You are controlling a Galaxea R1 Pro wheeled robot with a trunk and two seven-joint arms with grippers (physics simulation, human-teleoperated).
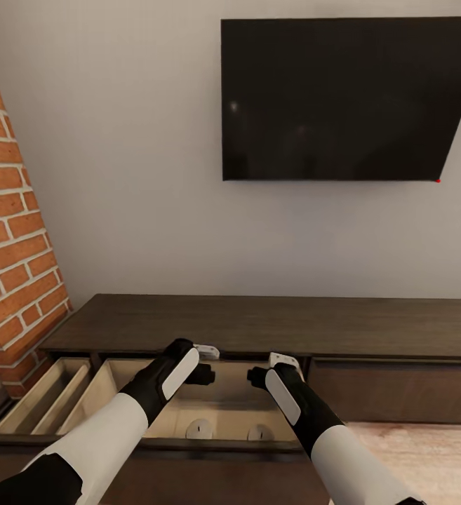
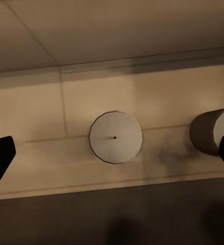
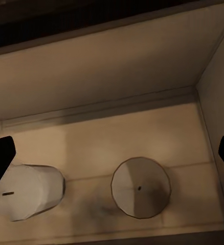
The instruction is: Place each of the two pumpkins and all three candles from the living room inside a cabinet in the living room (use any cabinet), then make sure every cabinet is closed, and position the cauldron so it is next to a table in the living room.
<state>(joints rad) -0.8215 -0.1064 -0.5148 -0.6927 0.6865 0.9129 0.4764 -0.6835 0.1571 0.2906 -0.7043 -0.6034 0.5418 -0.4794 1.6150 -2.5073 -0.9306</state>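
The long dark-brown cabinet stands against the wall with two drawers pulled out at its left. Two pale stubby candles stand upright on the floor of the wider open drawer. My left gripper hangs open above that drawer, over one candle, with the other candle off to the side. My right gripper is open beside it, looking down on the same two candles. Neither gripper holds anything. The third candle, pumpkins, cauldron and table are out of view.
A narrower open drawer sits at the far left beside a red brick wall. A black television hangs on the grey wall above the cabinet. The cabinet's right front panel is shut, with wooden floor below it.
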